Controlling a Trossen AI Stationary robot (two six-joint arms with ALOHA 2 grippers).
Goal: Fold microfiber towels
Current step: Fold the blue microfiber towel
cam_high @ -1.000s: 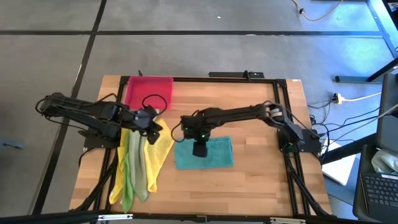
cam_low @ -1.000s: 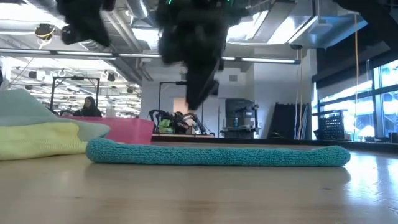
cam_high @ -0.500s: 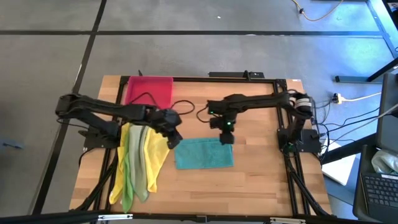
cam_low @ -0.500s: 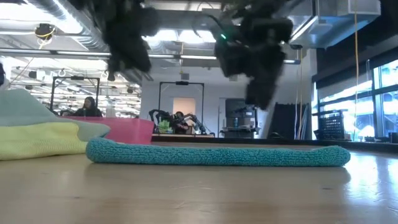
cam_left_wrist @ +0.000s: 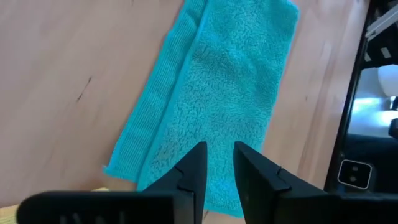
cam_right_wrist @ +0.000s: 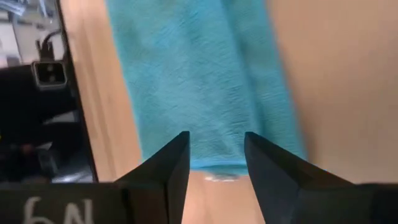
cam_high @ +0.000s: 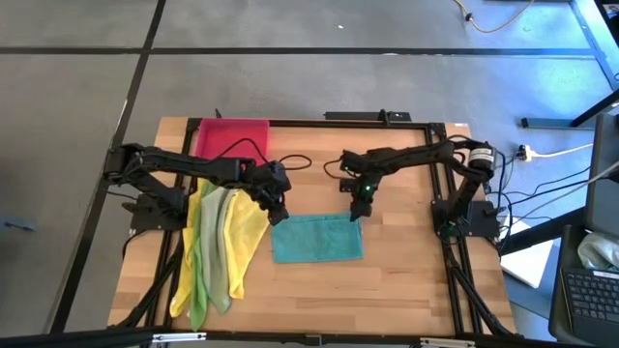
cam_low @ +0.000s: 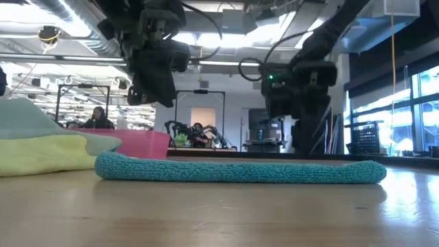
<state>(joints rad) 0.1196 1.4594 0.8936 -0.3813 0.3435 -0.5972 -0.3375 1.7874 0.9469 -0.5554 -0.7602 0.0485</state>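
Note:
A teal microfiber towel [cam_high: 317, 239], folded into a flat rectangle, lies on the wooden table [cam_high: 406, 280]. My left gripper [cam_high: 278, 215] hovers over its far-left corner, fingers open by a narrow gap above the teal cloth [cam_left_wrist: 211, 93]. My right gripper [cam_high: 359, 208] stands at the far-right corner, open, its fingers over the towel's short edge [cam_right_wrist: 205, 163]. In the low view both grippers [cam_low: 156, 96] [cam_low: 302, 137] are above or behind the towel [cam_low: 240, 170]. A pile of yellow and green towels [cam_high: 218, 246] lies on the left.
A pink-red tray [cam_high: 232, 138] stands at the far left of the table, behind the towel pile [cam_low: 41, 147]. Bare wood lies near and to the right of the teal towel. A black frame runs along the table's edges. A person sits far off in the room [cam_low: 98, 118].
My left gripper has gone from over the towel pile toward the table's right and down, to the teal towel's far-left corner. My right gripper has left the towel's middle, gone toward the far right corner and sunk. The teal towel has stayed flat.

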